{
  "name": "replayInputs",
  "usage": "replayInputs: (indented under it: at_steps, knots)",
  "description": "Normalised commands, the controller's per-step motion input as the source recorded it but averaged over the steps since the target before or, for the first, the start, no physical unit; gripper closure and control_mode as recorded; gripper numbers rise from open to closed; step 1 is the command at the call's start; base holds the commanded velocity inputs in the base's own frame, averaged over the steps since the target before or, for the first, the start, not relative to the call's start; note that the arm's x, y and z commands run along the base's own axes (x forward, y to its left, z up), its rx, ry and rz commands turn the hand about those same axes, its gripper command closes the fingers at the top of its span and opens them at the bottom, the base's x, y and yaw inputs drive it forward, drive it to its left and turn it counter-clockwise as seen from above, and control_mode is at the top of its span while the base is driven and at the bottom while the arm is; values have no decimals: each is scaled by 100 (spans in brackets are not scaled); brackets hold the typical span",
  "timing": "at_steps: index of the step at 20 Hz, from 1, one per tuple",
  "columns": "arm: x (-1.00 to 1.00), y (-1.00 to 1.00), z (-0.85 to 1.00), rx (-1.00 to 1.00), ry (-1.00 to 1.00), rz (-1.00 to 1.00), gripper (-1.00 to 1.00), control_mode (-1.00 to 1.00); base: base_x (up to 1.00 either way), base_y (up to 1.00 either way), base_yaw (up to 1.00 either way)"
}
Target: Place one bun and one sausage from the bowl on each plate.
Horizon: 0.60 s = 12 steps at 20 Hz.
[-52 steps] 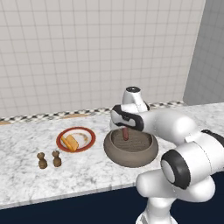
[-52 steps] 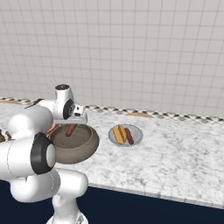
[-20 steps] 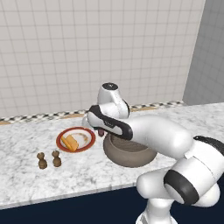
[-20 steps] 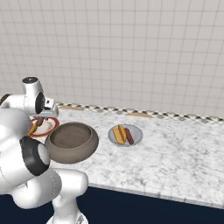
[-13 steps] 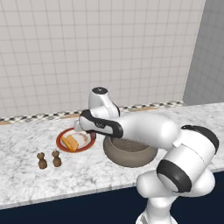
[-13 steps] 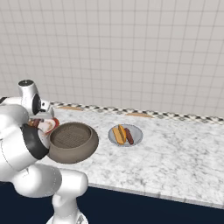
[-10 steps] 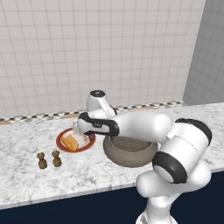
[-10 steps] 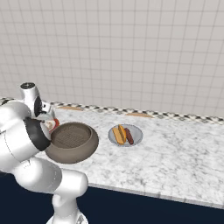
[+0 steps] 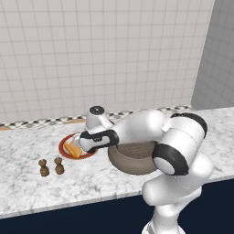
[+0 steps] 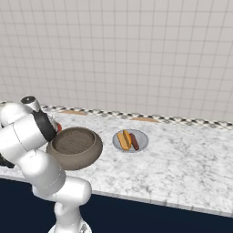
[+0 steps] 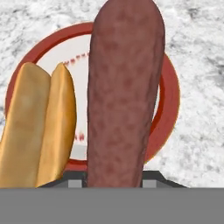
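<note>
Marble-patterned counter [image 9: 27, 187] carried all the items we logged. We took the bowl [image 9: 132, 160] as our landmark. It sat on the counter and we saw nothing inside it from the right base view, where its ribbed floor was exposed [image 10: 75, 142].

Just left of the bowl in the left base view lay the red-rimmed plate [image 9: 64, 142], with a bun [image 9: 70, 149] resting on it. We found the gripper [image 9: 78, 145] over that plate, the arm reaching across the bowl's far rim. In the hand view, the sausage [image 11: 124, 92] stood up from between the finger tips, so we recorded the gripper as clamped on it. The bun [image 11: 39, 127] appeared beside the sausage in that view, on the plate [image 11: 168, 109]. We could not tell whether the sausage's far end touched the plate.

Right of the bowl in the right base view, apart from it, sat the grey plate [image 10: 142, 144]. It held a second bun [image 10: 123, 139] and a second sausage [image 10: 135, 141], lying side by side and touching or nearly so.

Farther left of the bowl in the left base view, in front of the red-rimmed plate, stood two small brown shakers [image 9: 51, 167] close together.
</note>
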Motion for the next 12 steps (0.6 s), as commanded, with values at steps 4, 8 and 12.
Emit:
replayInputs:
  at_steps: [4,8,12]
  knots:
    - [46,2,-18,0,0,-4,-100,-100,0,0,0]
    - [35,0,-1,0,0,-3,-100,-100,0,0,0]
    - [-39,-4,49,0,-17,-1,-100,-100,0,0,0]
